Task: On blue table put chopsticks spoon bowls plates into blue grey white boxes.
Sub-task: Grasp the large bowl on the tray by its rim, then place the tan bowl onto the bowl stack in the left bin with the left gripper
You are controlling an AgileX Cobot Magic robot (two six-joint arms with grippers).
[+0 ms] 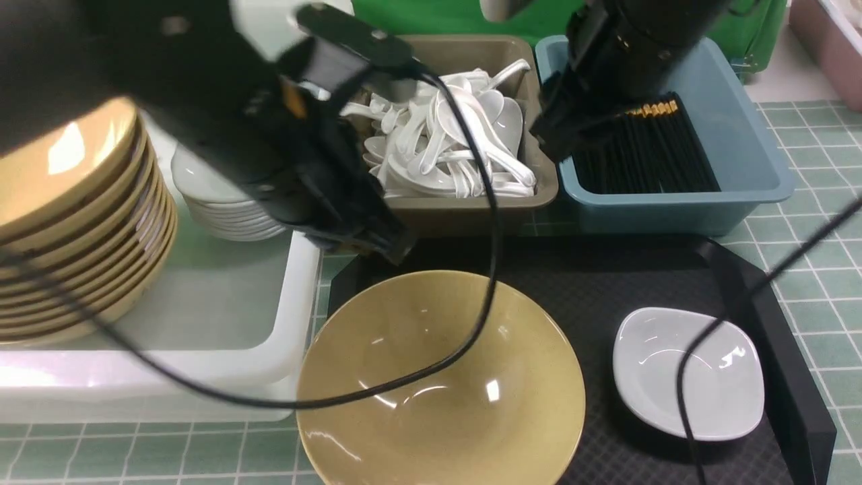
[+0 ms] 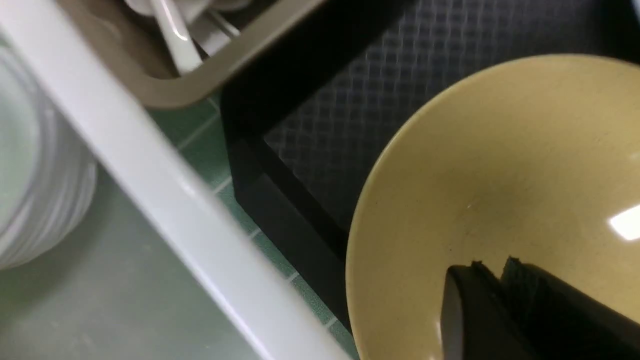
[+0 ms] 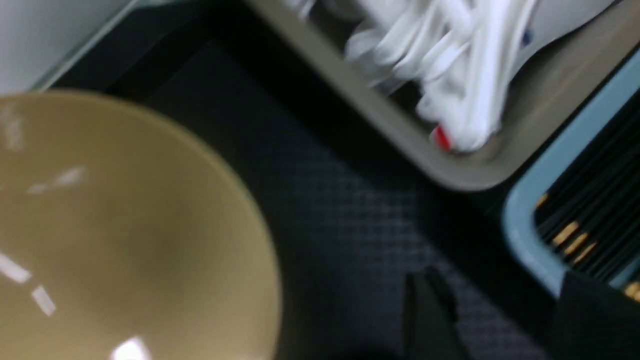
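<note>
A tan bowl point(image 1: 441, 377) and a small white plate point(image 1: 687, 370) sit on the black tray point(image 1: 606, 276) on the blue table point(image 1: 815, 222). My left gripper point(image 1: 384, 242) hangs over the bowl's far rim. In the left wrist view it point(image 2: 492, 265) is shut and empty above the bowl point(image 2: 500, 175). My right gripper point(image 1: 555, 145) is over the near left corner of the blue box point(image 1: 754, 162), which holds the chopsticks point(image 1: 646, 148). In the right wrist view it point(image 3: 500, 300) is open and empty. White spoons point(image 1: 458, 141) fill the grey box point(image 1: 471, 209).
The white tub point(image 1: 296, 296) at the left holds a stack of tan bowls point(image 1: 74, 222) and a stack of white plates point(image 1: 222, 209). Black cables point(image 1: 491, 269) cross over the bowl and the plate. A pink bin point(image 1: 828, 40) stands at the far right.
</note>
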